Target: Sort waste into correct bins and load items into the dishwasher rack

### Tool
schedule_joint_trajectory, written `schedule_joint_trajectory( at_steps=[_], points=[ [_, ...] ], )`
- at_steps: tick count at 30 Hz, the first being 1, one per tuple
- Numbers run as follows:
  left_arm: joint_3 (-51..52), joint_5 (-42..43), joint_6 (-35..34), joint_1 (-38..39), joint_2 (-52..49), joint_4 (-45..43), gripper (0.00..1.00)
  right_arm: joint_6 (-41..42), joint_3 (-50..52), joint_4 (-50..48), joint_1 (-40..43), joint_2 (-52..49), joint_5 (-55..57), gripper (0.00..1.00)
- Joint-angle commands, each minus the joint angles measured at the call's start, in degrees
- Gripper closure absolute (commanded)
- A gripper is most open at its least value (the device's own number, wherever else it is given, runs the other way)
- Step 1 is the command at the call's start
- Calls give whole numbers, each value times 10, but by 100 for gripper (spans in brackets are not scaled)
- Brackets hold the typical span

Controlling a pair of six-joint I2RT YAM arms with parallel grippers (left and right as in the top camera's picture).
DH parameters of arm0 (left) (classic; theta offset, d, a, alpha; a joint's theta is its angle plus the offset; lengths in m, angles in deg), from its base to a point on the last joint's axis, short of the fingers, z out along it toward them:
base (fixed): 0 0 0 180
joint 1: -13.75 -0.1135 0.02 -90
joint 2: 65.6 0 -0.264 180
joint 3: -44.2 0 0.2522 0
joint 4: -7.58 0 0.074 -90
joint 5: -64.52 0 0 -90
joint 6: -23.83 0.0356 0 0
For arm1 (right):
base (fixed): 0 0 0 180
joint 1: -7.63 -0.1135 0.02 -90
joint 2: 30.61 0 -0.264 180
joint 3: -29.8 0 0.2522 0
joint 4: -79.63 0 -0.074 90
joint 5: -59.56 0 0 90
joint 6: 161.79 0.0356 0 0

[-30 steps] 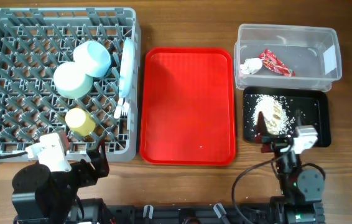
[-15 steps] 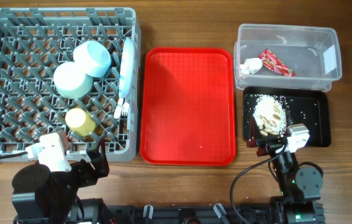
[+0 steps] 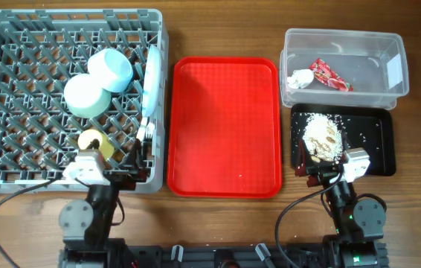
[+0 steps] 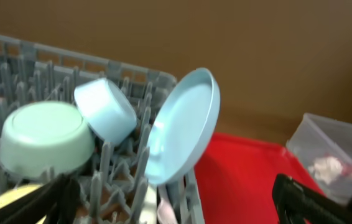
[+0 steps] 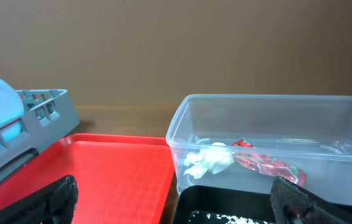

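The waste looks sorted: the wrapper (image 3: 331, 76) and tissue (image 3: 298, 79) lie together in the tub (image 3: 398, 68), and the scraps (image 3: 322, 138) are heaped in the black tray (image 3: 378, 141) just in front of it. The rack (image 3: 69, 16) looks loaded too. The blue bowl (image 3: 111, 69) and green bowl (image 3: 86, 96) are tipped against each other among the pegs, the cup (image 3: 95, 141) sits nearer the front, and the plate (image 3: 151, 82) stands on edge along the rack's right wall. Some white cutlery (image 3: 143, 132) stands by the plate's near end, too small to tell fork from spoon. Nothing of the task lies outside a bin or the rack, so I judge it finished or very nearly so, with little left but parking the arms. The left gripper (image 4: 176, 205) hangs at the rack's front edge with its jaws apart and nothing between them. The right gripper (image 5: 176, 202) is likewise spread and empty at the near edge of the black tray. The red tray (image 3: 225, 126) between rack and bins holds nothing. Everything rests on a brown wooden table (image 3: 225, 30), and the wrist views show a plain brown wall (image 5: 163, 43) behind it.
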Motion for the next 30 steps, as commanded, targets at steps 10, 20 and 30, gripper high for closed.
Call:
schedule_joint_trajectory(
  at_steps=[10, 20, 30],
  points=[
    [95, 7, 7, 5, 47, -66, 0, 4, 0, -2, 2, 1, -9, 0],
    [95, 7, 7, 5, 47, -66, 0, 4, 1, -2, 2, 1, -9, 0],
    [95, 7, 7, 5, 46, -66, 0, 4, 0, -2, 2, 1, -9, 0]
  ],
)
